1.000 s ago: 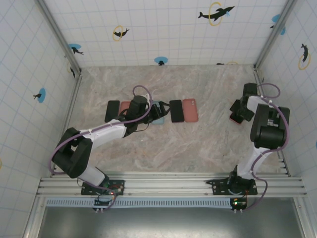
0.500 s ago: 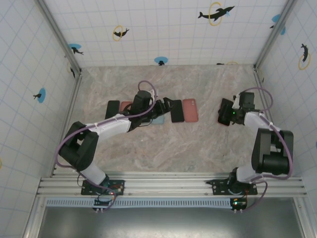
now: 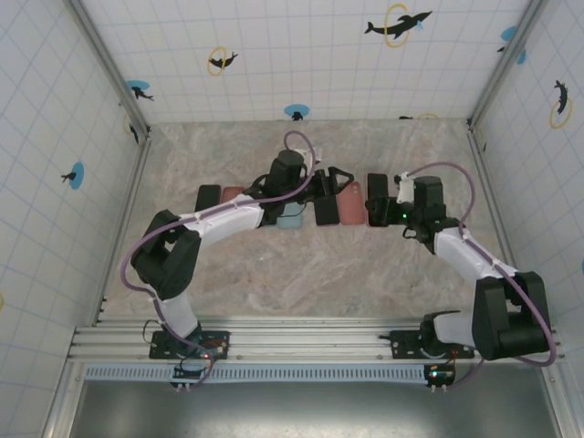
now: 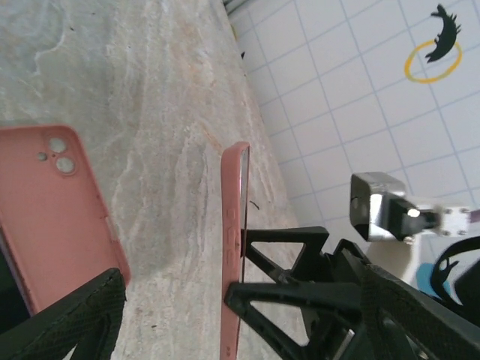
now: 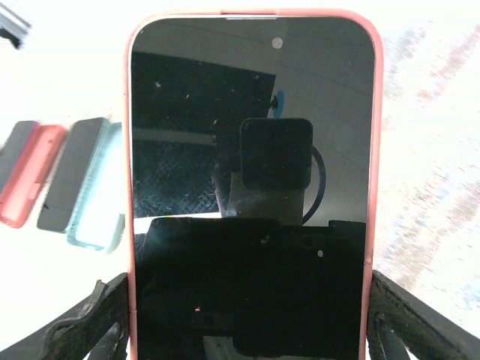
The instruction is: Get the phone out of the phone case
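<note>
table (image 3: 228, 274): left arm (image 3: 219, 219) covering pt of row | right gripper (image 3: 380, 212) gripping phone (image 5: 251, 150) sitting in pink phone case (image 5: 377, 150), bottom cut off, just rt of row | left gripper (image 3: 333, 180) fingers standing wide | 3 black phones (image 3: 207, 198), 2 pink cases (image 3: 349, 203), 1 blue case (image 3: 290, 220)

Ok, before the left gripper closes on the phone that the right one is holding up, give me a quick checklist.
1. Right gripper on both long edges of the cased phone: ok.
2. Phone out of its case: not ok, pink runs along the screen's top and sides.
3. Left gripper open: ok.
4. Cased phone between the left gripper's fingers: not yet, still beyond the fingertips, edge-on in the left wrist view, gaps either side.
5. Right grip firm enough to resist a pull: cannot tell.
6. Empty pink case on the table lies apart from the held phone: ok.
</note>
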Controlling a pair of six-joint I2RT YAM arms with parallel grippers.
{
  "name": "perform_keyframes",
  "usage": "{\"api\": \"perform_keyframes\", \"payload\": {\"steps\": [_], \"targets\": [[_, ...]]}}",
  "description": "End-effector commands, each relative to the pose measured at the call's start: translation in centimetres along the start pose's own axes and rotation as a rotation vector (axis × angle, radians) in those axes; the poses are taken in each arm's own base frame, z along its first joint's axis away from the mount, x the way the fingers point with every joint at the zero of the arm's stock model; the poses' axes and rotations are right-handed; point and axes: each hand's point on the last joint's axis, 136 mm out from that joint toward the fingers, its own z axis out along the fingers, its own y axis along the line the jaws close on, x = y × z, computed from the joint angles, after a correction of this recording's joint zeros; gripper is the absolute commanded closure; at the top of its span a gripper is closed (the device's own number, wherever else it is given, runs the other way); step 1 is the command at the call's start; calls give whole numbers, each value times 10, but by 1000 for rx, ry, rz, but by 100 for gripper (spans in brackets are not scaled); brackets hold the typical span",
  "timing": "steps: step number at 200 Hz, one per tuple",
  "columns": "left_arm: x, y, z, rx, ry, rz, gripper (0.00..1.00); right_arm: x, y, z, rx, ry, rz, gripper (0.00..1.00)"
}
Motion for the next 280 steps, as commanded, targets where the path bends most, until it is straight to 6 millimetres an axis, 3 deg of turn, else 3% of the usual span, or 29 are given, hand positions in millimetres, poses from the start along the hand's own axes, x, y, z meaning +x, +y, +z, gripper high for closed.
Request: {"api": "perform_keyframes", "payload": {"steps": [1, 63, 96, 129, 149, 168, 207, 226, 280], "targets": [[6, -3, 12, -7, 45, 44, 21, -27, 27, -10, -78, -113, -41, 46], [17, -13, 32, 20, 112, 55, 36, -28, 50, -12, -128, -104, -76, 48], [22, -13, 35, 32, 125, 50, 53, -31, 60, -12, -151, -101, -95, 48], [21, -10, 37, 29, 121, 44, 62, -29, 72, -12, -200, -91, -111, 49], [21, -10, 39, 30, 118, 39, 67, -28, 75, -13, -206, -86, -118, 49], [22, -11, 42, 48, 129, 26, 79, -28, 78, -14, -218, -89, -123, 49], [21, -15, 42, 67, 126, 13, 92, -24, 81, -16, -229, -80, -133, 49], [18, -19, 41, 78, 115, 7, 93, -21, 81, -17, -230, -78, -133, 45], [0, -30, 33, 113, 57, -19, 93, -17, 80, -21, -235, -83, -123, 17]]}}
